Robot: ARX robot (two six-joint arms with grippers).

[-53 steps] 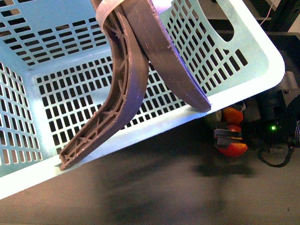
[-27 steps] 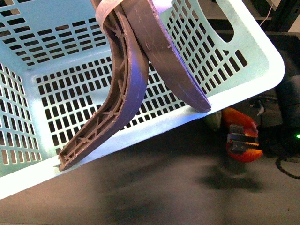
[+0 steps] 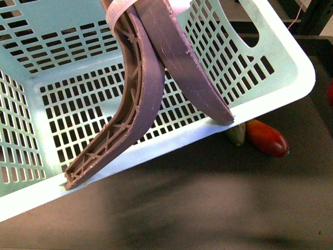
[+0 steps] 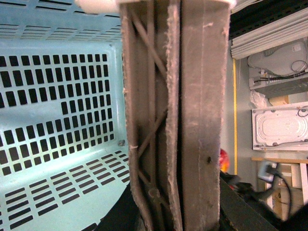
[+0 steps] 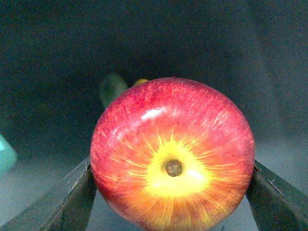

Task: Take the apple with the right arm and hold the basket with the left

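The red apple (image 5: 172, 154), yellow round its stem dimple, fills the right wrist view. My right gripper (image 5: 173, 195) is shut on it, one dark finger (image 5: 72, 202) pressed to each side, above the dark table. The light teal basket (image 3: 270, 99) takes up most of the front view. Its two brown handles (image 3: 156, 78), tied by a white band (image 3: 117, 13), rise together. In the left wrist view my left gripper (image 4: 175, 214) is shut on those handles (image 4: 175, 115), with the slotted basket floor (image 4: 57, 96) behind. My right gripper does not show in the front view.
A long red-orange mango (image 3: 268, 138) and a pale green fruit (image 3: 235, 134) lie on the dark table by the basket's near right corner. A dark green fruit (image 5: 111, 86) sits behind the apple. White equipment (image 4: 279, 130) stands beyond the table.
My right gripper, shut on the apple, has moved off to the right and out of the front view, uncovering the mango. The basket and its handles have not moved.
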